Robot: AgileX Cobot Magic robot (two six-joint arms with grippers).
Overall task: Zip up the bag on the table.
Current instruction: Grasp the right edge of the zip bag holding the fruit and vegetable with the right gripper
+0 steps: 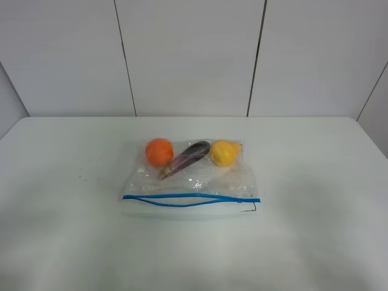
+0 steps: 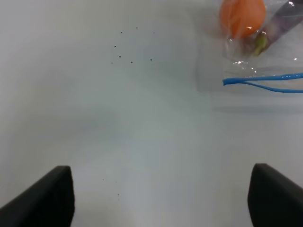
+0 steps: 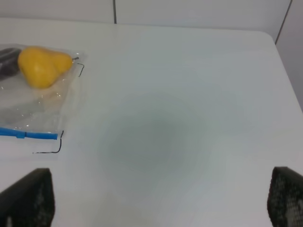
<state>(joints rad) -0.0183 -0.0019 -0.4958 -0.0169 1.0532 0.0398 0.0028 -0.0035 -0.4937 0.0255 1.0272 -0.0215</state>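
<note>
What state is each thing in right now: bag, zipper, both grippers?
bag: flat on the table, orange, eggplant and yellow fruit inside.
zipper strip: mostly open, tracks parted, joined at both ends.
left gripper: open, empty, apart from the bag.
right gripper: open, empty, apart from the bag.

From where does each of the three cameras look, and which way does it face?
Exterior high: mounted high, looking down across the table at the bag and the wall behind; nothing of the robot shows.
Left wrist: over the table, facing the bag's end with the orange; two fingers of the open left gripper show.
Right wrist: over the table, facing the end with the yellow fruit; two fingers of the open right gripper show.
Shared: both wrist views catch the blue zipper strip, one end each.
</note>
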